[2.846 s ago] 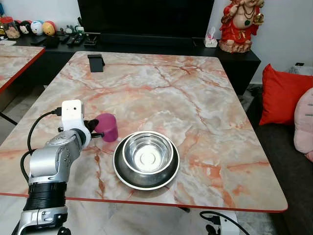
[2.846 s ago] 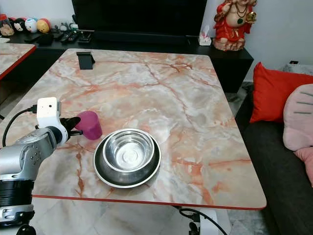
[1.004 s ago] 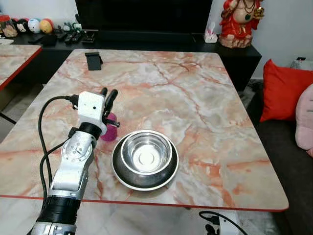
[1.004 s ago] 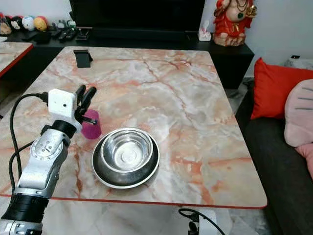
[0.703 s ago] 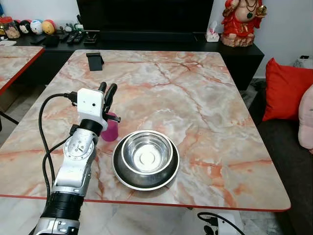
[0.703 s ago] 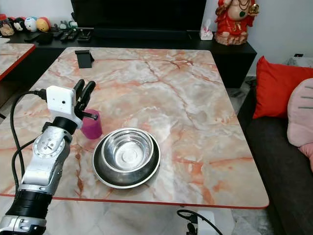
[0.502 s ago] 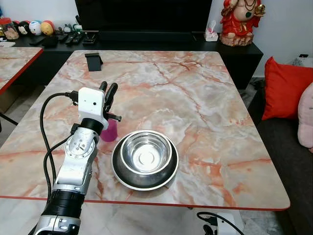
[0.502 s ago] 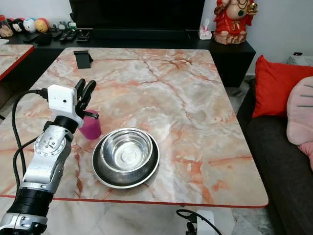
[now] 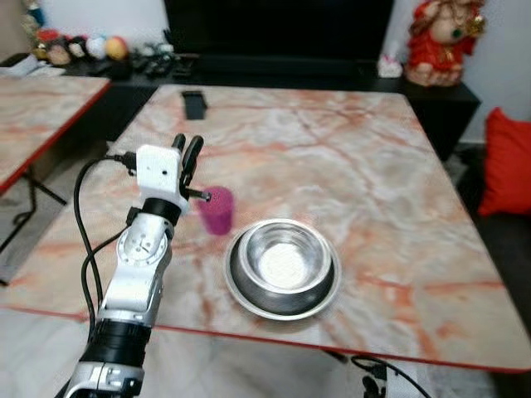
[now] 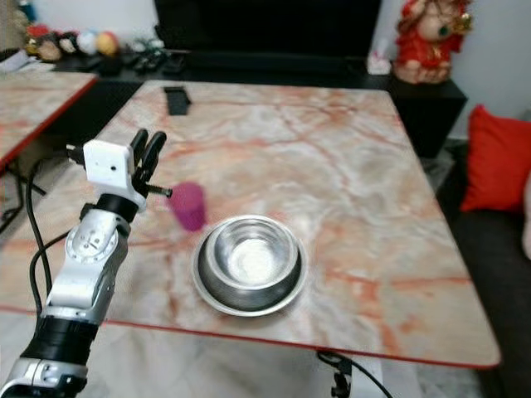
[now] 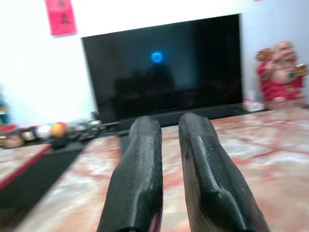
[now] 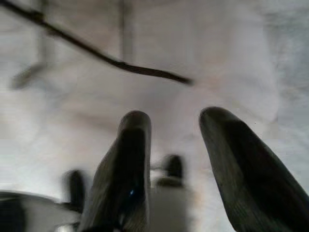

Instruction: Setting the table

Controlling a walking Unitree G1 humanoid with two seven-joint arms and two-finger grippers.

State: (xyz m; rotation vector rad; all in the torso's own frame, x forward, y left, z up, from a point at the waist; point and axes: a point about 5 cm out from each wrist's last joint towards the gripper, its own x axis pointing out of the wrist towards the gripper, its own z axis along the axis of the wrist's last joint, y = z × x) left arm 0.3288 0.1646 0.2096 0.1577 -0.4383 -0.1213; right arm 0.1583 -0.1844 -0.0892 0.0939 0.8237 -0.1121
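A pink cup (image 9: 217,211) stands upright on the marble table (image 9: 357,166), just left of a steel bowl (image 9: 282,264) that sits in a dark plate. My left gripper (image 9: 187,143) is raised above and to the left of the cup, fingers pointing up and away from it, shut with nothing between them. In the left wrist view the two fingers (image 11: 140,159) lie almost together, aimed at the television. My right gripper (image 12: 175,116) hangs low over the pale floor, open and holding nothing.
A black phone stand (image 9: 195,104) sits at the table's far left end. A second marble table (image 9: 41,91) stands to the left across a gap. A red cushion (image 9: 510,157) and sofa lie on the right. A cable (image 9: 390,383) on my right arm shows under the near edge.
The whole picture has shifted and blurred, so the camera moved. Since 2.8 s ago my left gripper has let go of the pink cup and risen above it; it is moving now.
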